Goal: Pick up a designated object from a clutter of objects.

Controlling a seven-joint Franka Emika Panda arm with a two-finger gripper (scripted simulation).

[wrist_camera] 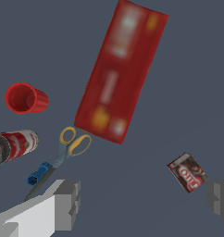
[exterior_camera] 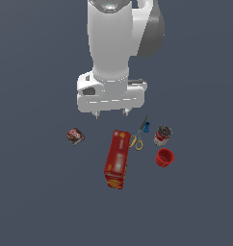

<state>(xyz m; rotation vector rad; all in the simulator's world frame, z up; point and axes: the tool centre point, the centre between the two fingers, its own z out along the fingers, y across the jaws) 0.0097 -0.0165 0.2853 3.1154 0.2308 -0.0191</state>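
Observation:
The small dark red and black box [exterior_camera: 75, 136] with white markings lies flat on the floor, alone at the exterior view's left of the clutter; it also shows in the wrist view [wrist_camera: 187, 172], close to one fingertip [wrist_camera: 219, 198]. My gripper [exterior_camera: 110, 113] hangs open and empty well above the floor, over the gap between the small box and the long red carton [exterior_camera: 117, 159]. In the wrist view the other finger [wrist_camera: 63, 203] stands near the scissors' blades.
The long red carton [wrist_camera: 121, 69] lies flat in the middle. Yellow-handled scissors [exterior_camera: 137, 138], a small blue piece [exterior_camera: 146, 128], a red-labelled can [exterior_camera: 162, 134] and a red cup [exterior_camera: 164, 157] sit at the exterior view's right of it.

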